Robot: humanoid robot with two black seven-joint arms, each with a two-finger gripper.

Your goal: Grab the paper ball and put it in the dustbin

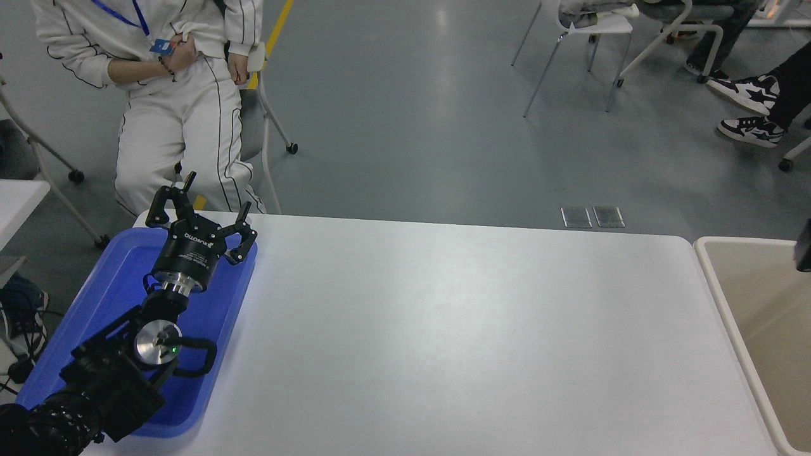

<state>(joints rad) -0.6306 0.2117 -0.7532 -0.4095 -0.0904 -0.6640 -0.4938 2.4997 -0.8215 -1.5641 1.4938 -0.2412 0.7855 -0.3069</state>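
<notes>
R arm: only a dark sliver (804, 254) shows at the frame's R edge, over the bin (713, 278). R gripper itself is out of view, so its jaw state cannot be told.

L gripper (201, 216): parked over the far end of the blue tray (95, 304), fingers spread apart, holding nothing. L arm runs back toward the lower L corner.

Ball: not visible anywhere in frame. None on the table (443, 329), none on the visible part of the bin floor. Whether it is held off-frame or already dropped cannot be told. Bin stands just beside the table's R edge, directly under the R-arm sliver; only its L part is in view.

Handling (judgement, from task wording): a crumpled paper wad should be v. light, soft and compressible, not fragile, not slippery. Creased surface should give good friction. Grip across the widest part of the wad w/ moderate squeeze; a pinch on a loose fold may let it unroll or slip out. On release, expect a slow, drifting fall, so open jaws well inside the rim, not at its edge.

Person in white (184, 95) sits beyond the L gripper, clear of the table.
</notes>
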